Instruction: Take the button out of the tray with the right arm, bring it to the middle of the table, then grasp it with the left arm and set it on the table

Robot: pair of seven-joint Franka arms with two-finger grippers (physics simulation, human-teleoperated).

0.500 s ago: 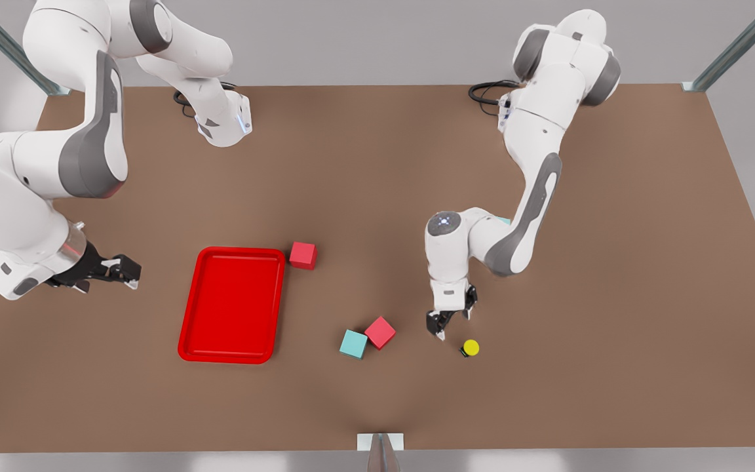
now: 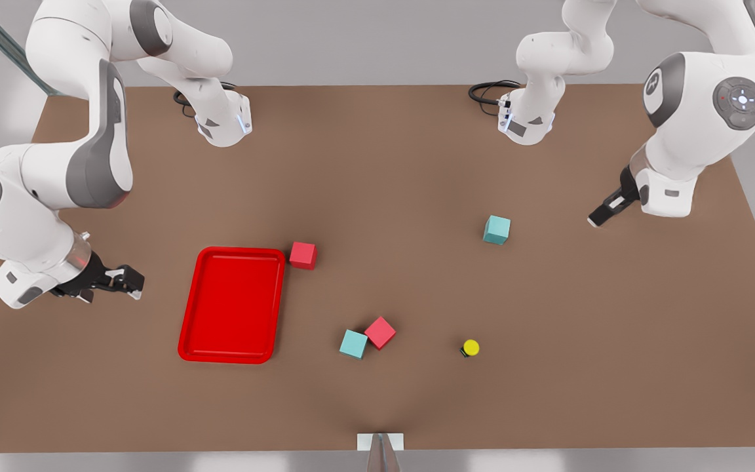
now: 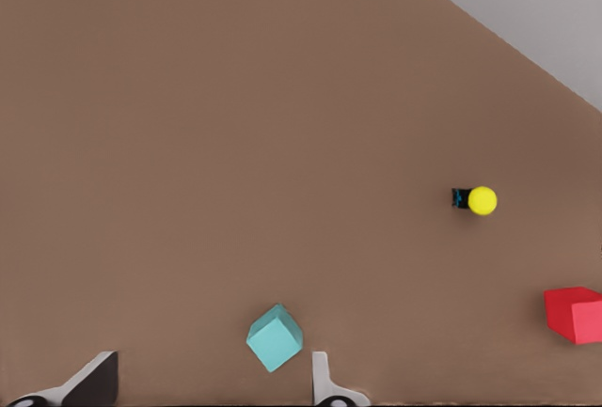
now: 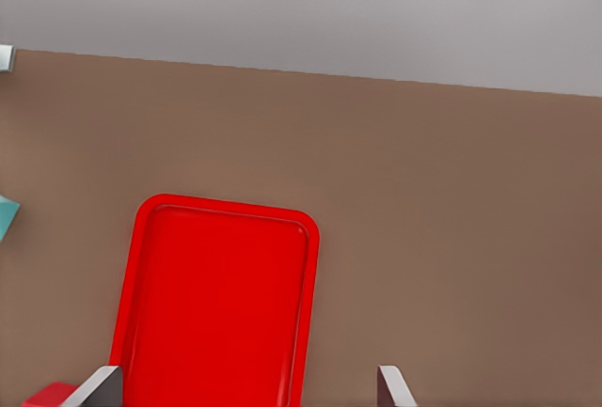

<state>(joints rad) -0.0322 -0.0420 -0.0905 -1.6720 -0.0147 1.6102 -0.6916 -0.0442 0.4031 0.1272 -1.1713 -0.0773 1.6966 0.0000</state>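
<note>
Front view: the left gripper (image 2: 597, 218) has pulled back from the button (image 2: 470, 348), which sits alone on the desk (image 2: 377, 170), outside the tray (image 2: 232, 305); you may judge placement complete. Wrist views: left gripper (image 3: 212, 383) and right gripper (image 4: 249, 388) jaws apart.

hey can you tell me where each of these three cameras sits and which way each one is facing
Front view: high above the table, looking down; both arms, left tool, right tool.
Left wrist view: on the left arm, facing the button and a teal cube; its open fingertips show.
Right wrist view: on the right arm, facing the tray; open fingertips show.
Shared: front and right wrist views both show the tray.
</note>
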